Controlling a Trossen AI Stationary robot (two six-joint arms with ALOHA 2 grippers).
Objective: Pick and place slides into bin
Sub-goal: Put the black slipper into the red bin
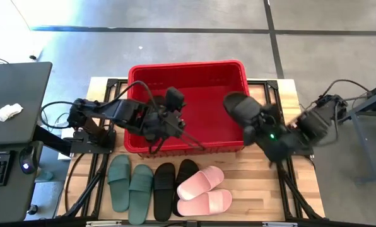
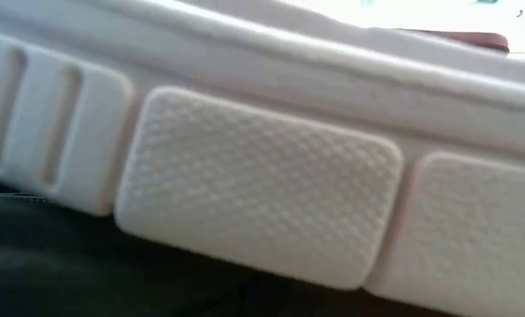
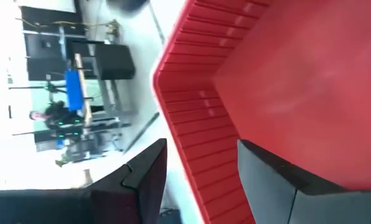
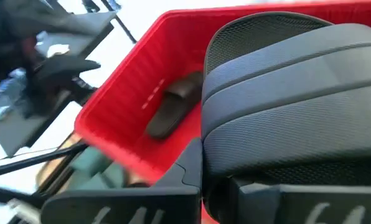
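We've got the right gripper clamped on a black slide, carrying it over the right end of the bin. In the right wrist view the slide fills the frame, strap bulging toward us, and another black slide already lies on the bin floor.

Over on the left, the left gripper sits at the bin's near wall, fingers apart with the red rim running between them; we see nothing held there.

Six slides wait on the table in front of the bin: the green pair, a black pair and the pink pair.

What could go wrong? The held slide hangs right above the right rim, not clearly past it. Let go here and we judge it may catch the rim and tip back out onto the table. The grip looks to be near the middle, but the foam could still swing or slip as the arm turns.

As for heading, the held slide's long axis runs on a slant, from near right up toward the far left. The low view is blocked by a pale sole.
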